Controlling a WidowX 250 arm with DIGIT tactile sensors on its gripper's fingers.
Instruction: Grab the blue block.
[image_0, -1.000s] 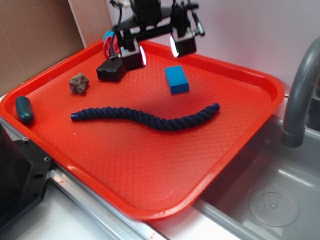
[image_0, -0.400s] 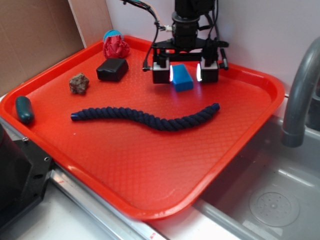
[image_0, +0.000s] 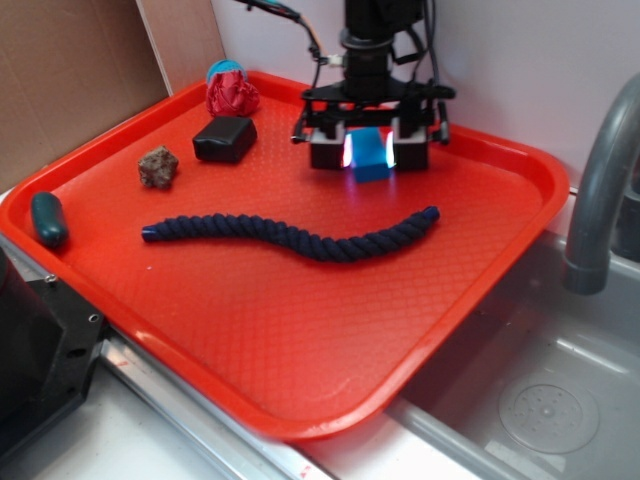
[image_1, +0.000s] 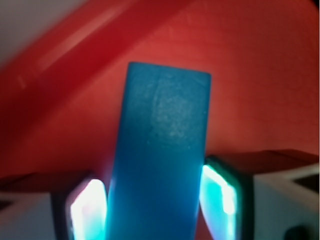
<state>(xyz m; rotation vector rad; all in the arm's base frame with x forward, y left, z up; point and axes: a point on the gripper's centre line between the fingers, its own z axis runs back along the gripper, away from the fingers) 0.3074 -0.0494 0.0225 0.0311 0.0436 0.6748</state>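
From where I'm standing, the exterior view has the gripper (image_0: 369, 152) down at the back of the red tray (image_0: 500, 250), sitting right around the blue block (image_0: 371, 155). One lit finger is on each side of it and the block looks like it's resting on the tray surface. The black block (image_0: 224, 138), the little brown rock (image_0: 158, 166) and the navy rope (image_0: 290, 236) are all well apart from it, so nothing's going to get bumped here. The red crumpled thing (image_0: 232, 95) in the far corner is no issue either.

The wrist view is where it gets useful. The blue block (image_1: 162, 160) fills the middle of the frame, running lengthwise away from the camera, and the glowing pads (image_1: 220, 197) sit right against its long sides, left one maybe a touch tighter than the right. Looks to me like the gripper is clamped on the block, or within a hair of it.

So my take on doing this bit right: finish the squeeze firmly, since those faces look smooth and could slip. Keep the block centred between the pads, then lift straight up without twisting.
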